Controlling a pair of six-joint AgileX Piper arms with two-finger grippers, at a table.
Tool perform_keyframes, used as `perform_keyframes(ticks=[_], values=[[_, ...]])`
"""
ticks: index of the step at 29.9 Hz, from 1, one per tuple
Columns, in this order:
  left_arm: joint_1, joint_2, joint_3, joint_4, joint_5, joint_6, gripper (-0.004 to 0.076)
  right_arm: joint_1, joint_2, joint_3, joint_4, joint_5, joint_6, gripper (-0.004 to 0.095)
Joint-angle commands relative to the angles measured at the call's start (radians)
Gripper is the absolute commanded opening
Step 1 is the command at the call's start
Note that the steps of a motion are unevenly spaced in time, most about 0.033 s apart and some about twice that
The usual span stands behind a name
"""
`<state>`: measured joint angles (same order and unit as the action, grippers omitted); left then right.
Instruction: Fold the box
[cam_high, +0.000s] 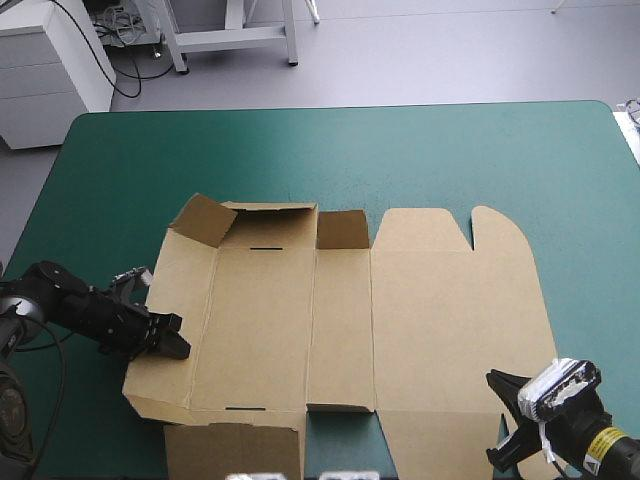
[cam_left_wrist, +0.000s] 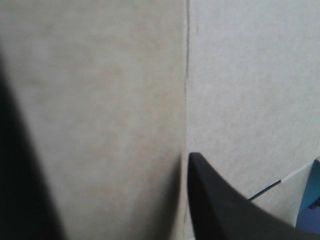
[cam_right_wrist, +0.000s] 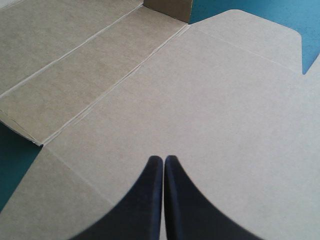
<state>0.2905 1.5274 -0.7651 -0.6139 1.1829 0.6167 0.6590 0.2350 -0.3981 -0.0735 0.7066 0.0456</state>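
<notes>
Box: the brown box (cam_high: 400, 320) lies opened out on the teal-green tabletop (cam_high: 450, 160), nearer the near edge. Its wide lid panel lies flat on the right.
Raised parts: the left side panel tilts up, and two short flaps stand at the far edge.
Left tool: the left tool (cam_high: 175, 340) is closing on the box's left side panel. One black finger (cam_left_wrist: 225, 200) shows on the board, and the other is mostly hidden.
Right tool: the right tool (cam_right_wrist: 163, 160) is clenched empty, its tips meeting over the flat lid panel near the box's near right corner.
</notes>
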Motion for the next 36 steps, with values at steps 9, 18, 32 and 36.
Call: perform_keyframes(ticks=[9, 18, 32, 36], values=[[-0.017, -0.01, -0.085, -0.008, 0.116, -0.021, -0.0008, -0.001, 0.01, -0.023, -0.01, -0.073, -0.005, -0.0012], [-0.204, -0.01, -0.428, 0.373, 0.116, -0.127, -0.0008, -0.001, 0.01, -0.023, -0.01, -0.073, -0.005, -0.0012], [-0.495, -0.01, -0.591, 0.883, -0.078, -0.204, -0.0008, -0.001, 0.01, -0.023, -0.01, -0.073, -0.005, -0.0012], [-0.55, -0.01, -0.591, 0.957, -0.16, -0.204, -0.0008, -0.001, 0.01, -0.023, -0.01, -0.073, -0.005, -0.0012]])
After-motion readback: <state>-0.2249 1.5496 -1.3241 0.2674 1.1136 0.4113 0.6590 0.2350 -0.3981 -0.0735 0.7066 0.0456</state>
